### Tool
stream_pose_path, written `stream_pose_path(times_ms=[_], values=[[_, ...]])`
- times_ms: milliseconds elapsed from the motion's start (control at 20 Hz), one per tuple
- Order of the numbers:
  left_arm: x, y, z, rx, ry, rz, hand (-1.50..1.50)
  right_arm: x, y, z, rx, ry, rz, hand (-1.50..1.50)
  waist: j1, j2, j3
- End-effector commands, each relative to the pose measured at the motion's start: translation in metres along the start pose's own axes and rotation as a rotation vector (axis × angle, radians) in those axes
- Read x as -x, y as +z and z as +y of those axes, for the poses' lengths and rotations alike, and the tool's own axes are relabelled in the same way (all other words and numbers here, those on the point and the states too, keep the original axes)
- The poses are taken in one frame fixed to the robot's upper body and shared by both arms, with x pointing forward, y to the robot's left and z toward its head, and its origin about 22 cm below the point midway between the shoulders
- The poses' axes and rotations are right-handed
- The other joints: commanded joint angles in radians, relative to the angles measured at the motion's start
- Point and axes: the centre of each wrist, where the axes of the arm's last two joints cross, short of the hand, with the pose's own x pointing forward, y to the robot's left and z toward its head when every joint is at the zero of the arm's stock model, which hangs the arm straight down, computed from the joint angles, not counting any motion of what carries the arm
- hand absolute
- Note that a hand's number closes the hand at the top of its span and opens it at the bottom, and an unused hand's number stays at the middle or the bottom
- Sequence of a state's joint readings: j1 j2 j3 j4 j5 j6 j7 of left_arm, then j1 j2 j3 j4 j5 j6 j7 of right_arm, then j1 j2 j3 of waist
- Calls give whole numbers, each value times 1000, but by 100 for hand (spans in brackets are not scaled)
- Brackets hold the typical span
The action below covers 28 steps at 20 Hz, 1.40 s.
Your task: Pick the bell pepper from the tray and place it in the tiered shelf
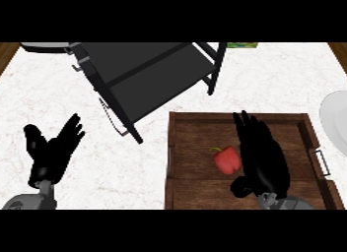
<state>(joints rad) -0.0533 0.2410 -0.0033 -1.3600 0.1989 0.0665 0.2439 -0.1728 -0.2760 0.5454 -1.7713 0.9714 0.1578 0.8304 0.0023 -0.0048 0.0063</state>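
A red bell pepper (225, 160) with a green stem lies in the middle of the brown wooden tray (194, 140). My right hand (260, 157) is over the tray just right of the pepper, fingers straight and pointing away, the palm close against the pepper's right side. The thumb curls low near the tray's front. The black tiered shelf (147, 74) stands tilted at the back, left of the tray. My left hand (51, 152) rests open at the lower left on the counter side, fingers up.
A white plate (340, 123) with something red on it sits at the right edge. A grey round object (44, 47) shows at the top left behind the shelf. Wooden strips border the white marble counter (74, 108) on both sides.
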Motion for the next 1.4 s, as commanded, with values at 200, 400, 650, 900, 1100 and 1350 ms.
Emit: stream_pose_path(times_ms=[200,400,650,900,1100,1350], values=[[-9,5,1,8,21,68,0,14,-16,15,33,-28,-30,-150,0,4,-6],[6,2,6,1,-6,68,0,-5,-43,13,32,-34,-58,-150,3,6,-6],[11,-14,8,19,0,60,0,5,-22,38,10,-25,-96,-150,-5,6,-7],[-4,0,-3,20,1,53,0,1,-35,51,-147,130,-199,150,5,6,-6],[-15,-4,-17,-6,4,50,0,8,-34,40,-132,53,-241,150,-1,5,-6],[11,6,6,-5,-1,71,0,-28,7,42,-43,10,-343,150,-3,2,-6]])
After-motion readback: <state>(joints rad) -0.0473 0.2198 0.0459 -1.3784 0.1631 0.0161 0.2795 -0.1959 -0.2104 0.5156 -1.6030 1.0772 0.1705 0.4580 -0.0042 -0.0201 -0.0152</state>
